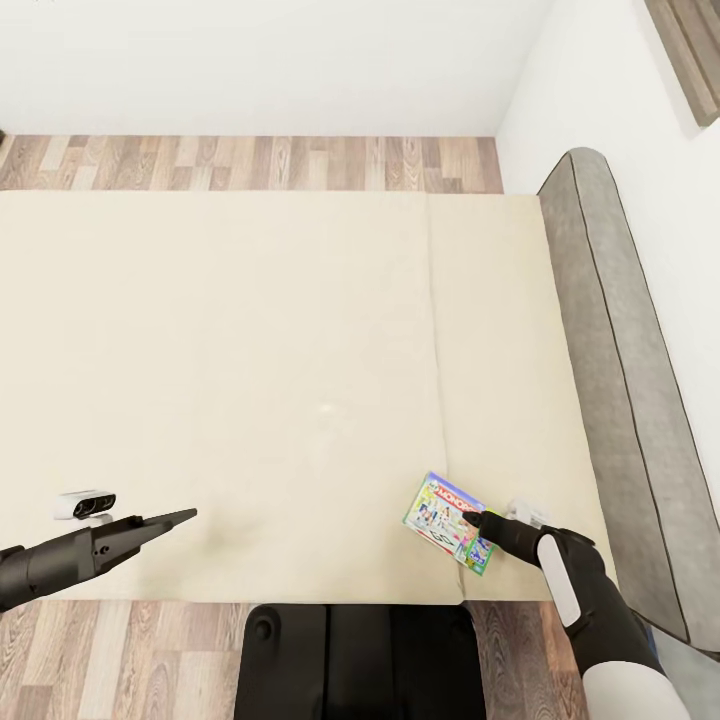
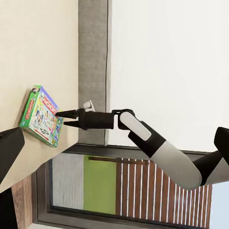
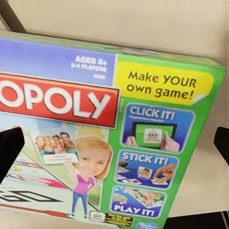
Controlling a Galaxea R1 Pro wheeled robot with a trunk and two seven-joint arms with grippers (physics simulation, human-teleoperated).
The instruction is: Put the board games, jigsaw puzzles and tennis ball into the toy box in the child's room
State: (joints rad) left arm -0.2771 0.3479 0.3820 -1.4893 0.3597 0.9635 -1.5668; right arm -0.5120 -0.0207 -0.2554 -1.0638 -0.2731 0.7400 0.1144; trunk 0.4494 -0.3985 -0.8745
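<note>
The board game (image 1: 450, 523), a green-and-white box with a red Monopoly band, lies flat on the bed (image 1: 250, 380), close to the mattress's near edge and toward the headboard (image 1: 620, 400) side. It sits cover up and turned at a slant to the mattress edge, which leaves its headboard-side edge as the easiest one to reach. The right tool (image 1: 473, 521) is at that edge: in the left wrist view its two dark fingers (image 2: 67, 113) stand parted, their tips over the cover near that end of the box, pointing down at it, so the tool is open and not yet holding anything. That approach from above suits a thin box lying flat, since the fingers likely need to straddle its edge to pinch it. The right wrist view looks down on the cover from very close, with finger tips at both margins. The left tool (image 1: 170, 521) hovers over bare mattress, well apart from the board game on the side away from the headboard; its fingers are parted wide, empty, apparently kept clear as a bystander.
</note>
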